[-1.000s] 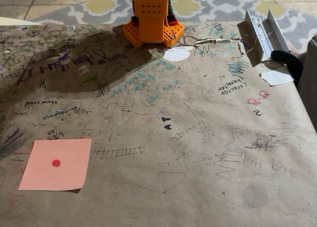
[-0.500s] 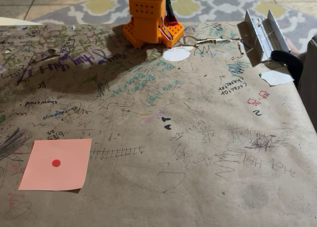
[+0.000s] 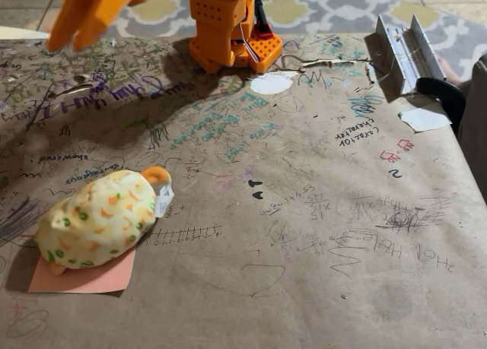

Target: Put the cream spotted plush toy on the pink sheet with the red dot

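Note:
The cream spotted plush toy (image 3: 99, 221) lies on its side at the left of the fixed view, resting on the pink sheet (image 3: 84, 279). Just a strip of the sheet shows along the toy's lower edge, and the toy hides the red dot. The toy's white tag and orange end point up and right. My orange gripper (image 3: 67, 43) hangs blurred at the top left, well above and behind the toy. Its two fingers stand slightly apart with nothing between them. The arm's orange base (image 3: 221, 26) stands at the back centre.
Scribbled brown paper (image 3: 304, 212) covers the table. White paper scraps lie near the base (image 3: 272, 84) and at the right (image 3: 424, 119). A metal rail (image 3: 403, 52) with a black clamp (image 3: 445, 90) sits at the back right corner.
Earlier the pink sheet lay bare with its red dot showing. Now the plush toy rests on it, and the gripper has come into view at the top left.

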### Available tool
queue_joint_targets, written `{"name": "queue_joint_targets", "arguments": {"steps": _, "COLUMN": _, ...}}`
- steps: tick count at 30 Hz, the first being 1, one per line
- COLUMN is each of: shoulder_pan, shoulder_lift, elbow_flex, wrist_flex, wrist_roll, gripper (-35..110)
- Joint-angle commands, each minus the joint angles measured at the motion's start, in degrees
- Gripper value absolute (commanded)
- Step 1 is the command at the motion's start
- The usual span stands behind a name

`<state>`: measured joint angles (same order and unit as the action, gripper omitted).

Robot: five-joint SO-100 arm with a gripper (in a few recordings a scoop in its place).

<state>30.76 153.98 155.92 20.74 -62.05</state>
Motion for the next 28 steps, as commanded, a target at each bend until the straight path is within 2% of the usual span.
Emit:
{"name": "queue_joint_targets", "arguments": {"steps": 1, "shoulder_pan": -2.9, "shoulder_lift": 16.5, "elbow_flex": 13.0, "wrist_flex": -1.1, "wrist_roll": 1.8, "gripper": 19}}
{"name": "queue_joint_targets", "arguments": {"steps": 4, "shoulder_pan": -7.0, "shoulder_lift": 27.9, "elbow_flex": 19.9, "wrist_flex": 3.2, "wrist_roll": 8.6, "gripper": 14}}
{"name": "queue_joint_targets", "arguments": {"steps": 7, "shoulder_pan": -10.5, "shoulder_lift": 37.6, "elbow_flex": 26.9, "wrist_flex": 3.4, "wrist_roll": 23.4, "gripper": 0}}
{"name": "queue_joint_targets", "arguments": {"steps": 10, "shoulder_pan": -15.2, "shoulder_lift": 39.4, "elbow_flex": 26.9, "wrist_flex": 11.3, "wrist_roll": 38.0, "gripper": 0}}
{"name": "queue_joint_targets", "arguments": {"steps": 13, "shoulder_pan": -20.0, "shoulder_lift": 39.5, "elbow_flex": 26.9, "wrist_flex": 21.1, "wrist_roll": 48.3, "gripper": 0}}
{"name": "queue_joint_targets", "arguments": {"steps": 18, "shoulder_pan": -16.0, "shoulder_lift": 39.6, "elbow_flex": 26.9, "wrist_flex": 19.6, "wrist_roll": 55.0, "gripper": 0}}
{"name": "queue_joint_targets", "arguments": {"steps": 28, "shoulder_pan": -16.6, "shoulder_lift": 39.6, "elbow_flex": 26.9, "wrist_flex": 19.8, "wrist_roll": 54.7, "gripper": 0}}
